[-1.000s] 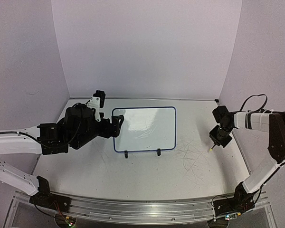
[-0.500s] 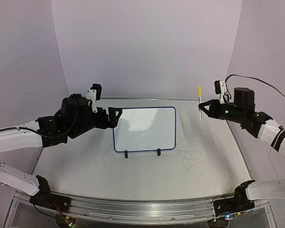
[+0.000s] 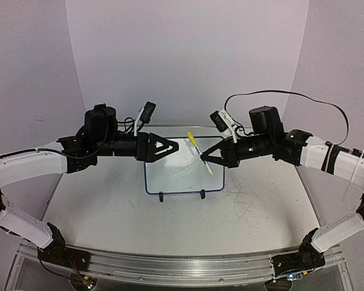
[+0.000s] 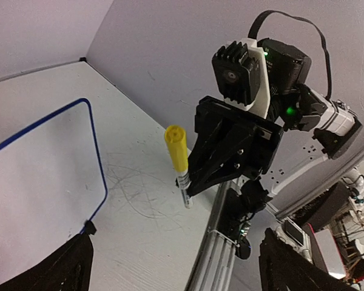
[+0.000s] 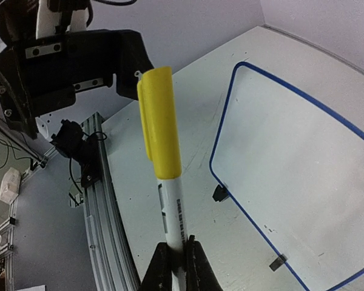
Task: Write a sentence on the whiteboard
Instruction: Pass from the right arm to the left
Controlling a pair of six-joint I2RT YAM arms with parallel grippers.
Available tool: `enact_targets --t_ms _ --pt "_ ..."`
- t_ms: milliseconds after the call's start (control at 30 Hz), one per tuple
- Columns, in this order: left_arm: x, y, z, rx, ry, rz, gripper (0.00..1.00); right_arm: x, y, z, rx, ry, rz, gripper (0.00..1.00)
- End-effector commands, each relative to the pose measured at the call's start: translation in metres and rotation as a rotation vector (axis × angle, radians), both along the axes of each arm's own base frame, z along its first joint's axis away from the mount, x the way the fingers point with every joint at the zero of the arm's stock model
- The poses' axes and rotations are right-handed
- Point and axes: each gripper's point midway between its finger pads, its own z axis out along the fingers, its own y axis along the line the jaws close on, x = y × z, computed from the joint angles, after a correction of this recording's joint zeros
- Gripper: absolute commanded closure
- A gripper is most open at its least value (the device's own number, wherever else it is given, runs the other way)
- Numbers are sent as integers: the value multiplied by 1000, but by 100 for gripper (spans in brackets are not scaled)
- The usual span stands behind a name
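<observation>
The right pincer (image 3: 205, 161) is shut tight on a marker (image 3: 198, 150) with a yellow cap, up in the air. Its tiny print is too small to read. The left pincer (image 3: 175, 146) is wide open and holds nothing. The whiteboard (image 3: 182, 179) stands by the middle of the worktop's (image 3: 109, 206) far edge.

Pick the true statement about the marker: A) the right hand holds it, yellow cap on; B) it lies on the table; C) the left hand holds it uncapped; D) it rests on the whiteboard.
A: the right hand pinches the marker by its barrel, yellow cap on; the left hand is open, apart.
</observation>
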Motion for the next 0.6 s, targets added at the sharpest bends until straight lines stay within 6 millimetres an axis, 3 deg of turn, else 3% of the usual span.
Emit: enact_targets --t_ms 0,200,433,567 --pt "-20 -17 22 -76 34 -183 7 -15 21 22 31 -61 95 100" --pt "-19 -32 5 -53 111 -250 21 -27 29 14 3 -49 133 100" --pt "-19 -34 12 -65 100 -262 24 -33 31 0 -32 -32 150 100" --pt "-17 -36 10 -63 114 -261 36 -36 32 -4 -38 -22 160 100"
